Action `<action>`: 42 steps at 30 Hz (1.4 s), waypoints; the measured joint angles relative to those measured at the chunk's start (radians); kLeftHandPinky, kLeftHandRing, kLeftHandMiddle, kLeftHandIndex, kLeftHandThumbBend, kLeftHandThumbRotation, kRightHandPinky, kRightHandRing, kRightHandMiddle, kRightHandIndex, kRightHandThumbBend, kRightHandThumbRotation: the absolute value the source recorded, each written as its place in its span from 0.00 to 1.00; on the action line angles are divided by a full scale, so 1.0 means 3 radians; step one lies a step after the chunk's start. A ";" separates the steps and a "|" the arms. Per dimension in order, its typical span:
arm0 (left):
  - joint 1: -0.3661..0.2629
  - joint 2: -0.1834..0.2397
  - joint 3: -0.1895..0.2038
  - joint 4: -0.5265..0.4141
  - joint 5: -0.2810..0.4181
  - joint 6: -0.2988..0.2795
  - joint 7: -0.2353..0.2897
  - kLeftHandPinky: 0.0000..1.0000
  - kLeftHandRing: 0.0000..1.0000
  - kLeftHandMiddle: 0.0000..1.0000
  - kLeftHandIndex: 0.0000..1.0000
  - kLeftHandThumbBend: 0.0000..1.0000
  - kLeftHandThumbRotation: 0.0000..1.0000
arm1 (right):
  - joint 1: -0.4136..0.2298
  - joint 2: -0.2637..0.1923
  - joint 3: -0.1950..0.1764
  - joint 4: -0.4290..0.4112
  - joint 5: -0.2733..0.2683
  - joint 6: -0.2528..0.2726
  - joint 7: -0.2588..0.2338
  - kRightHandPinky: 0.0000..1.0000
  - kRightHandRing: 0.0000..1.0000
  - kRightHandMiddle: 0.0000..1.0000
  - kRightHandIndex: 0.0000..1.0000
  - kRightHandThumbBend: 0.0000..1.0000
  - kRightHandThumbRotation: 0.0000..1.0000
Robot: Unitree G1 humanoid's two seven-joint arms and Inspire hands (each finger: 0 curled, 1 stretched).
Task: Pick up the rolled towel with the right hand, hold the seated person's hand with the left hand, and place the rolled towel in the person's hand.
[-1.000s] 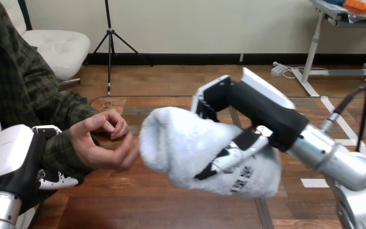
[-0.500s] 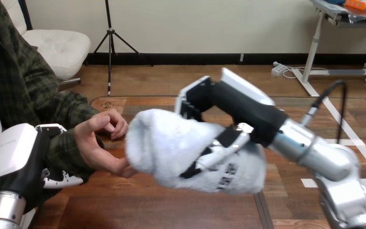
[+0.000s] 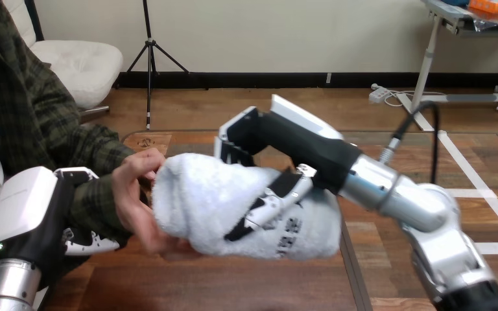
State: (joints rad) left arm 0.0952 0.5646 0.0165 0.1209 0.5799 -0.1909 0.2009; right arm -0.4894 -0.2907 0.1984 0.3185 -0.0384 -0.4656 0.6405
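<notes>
The rolled white towel (image 3: pixel 201 201) hangs above the table, and my right hand (image 3: pixel 285 139) is shut on it, fingers over its top and thumb across its front. The towel's left end lies in the person's hand (image 3: pixel 133 194), whose fingers curve round it. My left hand (image 3: pixel 45 217) sits at the lower left, curled round the person's wrist in the dark green sleeve from below.
The wooden table (image 3: pixel 168 285) runs under both arms, with bare surface in front of the towel. The person's forearm (image 3: pixel 91 155) comes in from the left edge.
My right hand carried the towel leftward, from beside the person's hand into it. The person's fingers opened round the towel's end. My left hand stayed on the wrist.
</notes>
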 measured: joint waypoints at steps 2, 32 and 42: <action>0.0010 -0.0002 -0.0003 -0.0023 0.0003 0.0001 -0.0011 0.39 0.45 0.50 0.50 0.91 0.00 | -0.0050 0.0031 0.0005 0.0077 -0.0023 -0.0001 0.0000 0.12 0.16 0.23 0.27 0.78 0.00; 0.0041 -0.0196 -0.0115 -0.0233 0.0077 -0.0055 -0.0041 0.37 0.43 0.48 0.48 0.95 0.00 | -0.0489 0.0147 -0.0007 0.0694 -0.0141 -0.0028 -0.0001 0.13 0.18 0.24 0.27 0.81 0.00; 0.0022 -0.0237 -0.0150 -0.0231 0.0081 -0.0066 -0.0042 0.36 0.42 0.47 0.47 0.95 0.00 | -0.0498 0.0146 -0.0015 0.0718 -0.0153 -0.0107 -0.0020 0.14 0.18 0.24 0.27 0.81 0.00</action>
State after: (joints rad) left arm 0.1017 0.4935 -0.0283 0.0515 0.6041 -0.2108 0.1883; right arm -0.6387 -0.2469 0.1939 0.5339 -0.0843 -0.4976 0.6345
